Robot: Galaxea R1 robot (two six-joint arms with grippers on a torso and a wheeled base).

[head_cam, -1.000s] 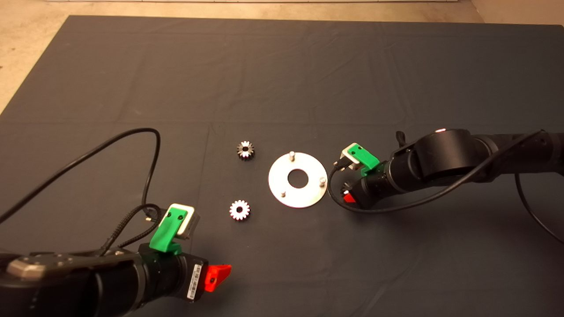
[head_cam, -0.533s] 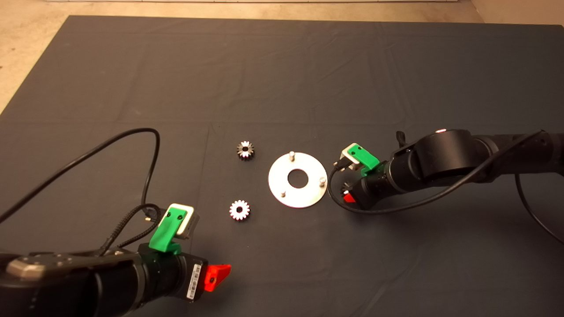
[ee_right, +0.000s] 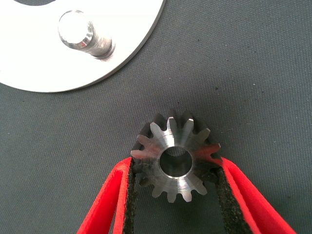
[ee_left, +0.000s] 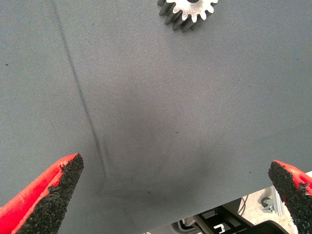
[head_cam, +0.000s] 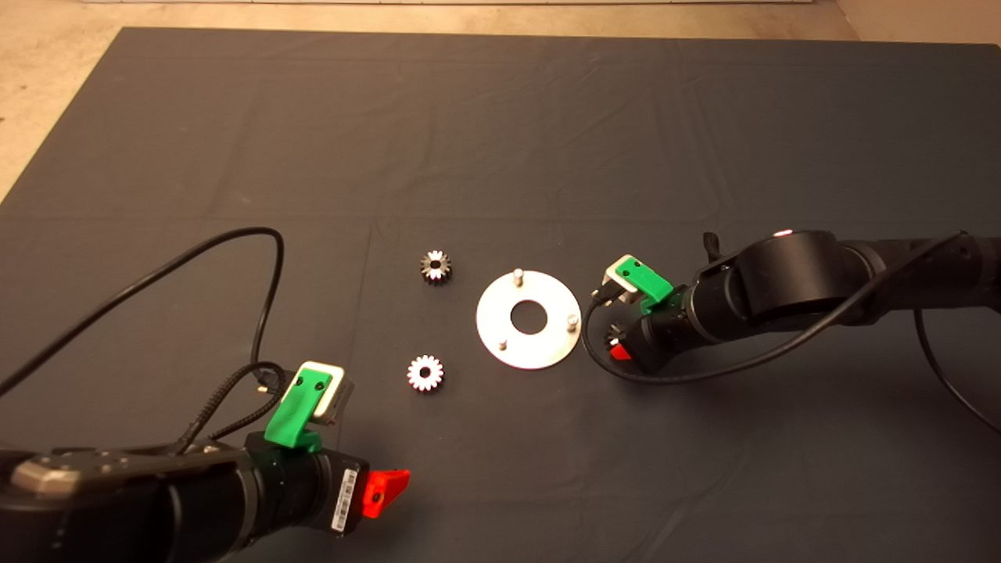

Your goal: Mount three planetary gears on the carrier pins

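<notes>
Status from my remote station, head cam plus both wrist cams.

1. Right gripper (ee_right: 174, 195): sits low over the mat (head_cam: 500, 141), just beside the disc (head_cam: 529, 319) on its right-hand side. Fingers are closed on a third gear (ee_right: 175, 158); black pads press against the teeth on both sides, centre hole facing the cam. In the head view this gear is mostly hidden under the wrist.

2. Left gripper (ee_left: 175, 195): parked at the lower left edge of the head view, above bare mat. Fingers spread wide, nothing between them. Its wrist cam catches only the toothed edge of the near gear (ee_left: 187, 10), well apart from the pads.

3. Carrier pins: far pin (head_cam: 517, 274), right pin (head_cam: 572, 320), near pin (head_cam: 503, 342). All three stand upright near the disc rim, none carrying a gear. Right wrist cam shows the right pin near the held gear, not touching.

4. Loose gears: near gear lies flat on the mat, left of the disc and below it in the head view; far gear (head_cam: 435, 267) lies left of the disc, further up. Both apart from the disc.
</notes>
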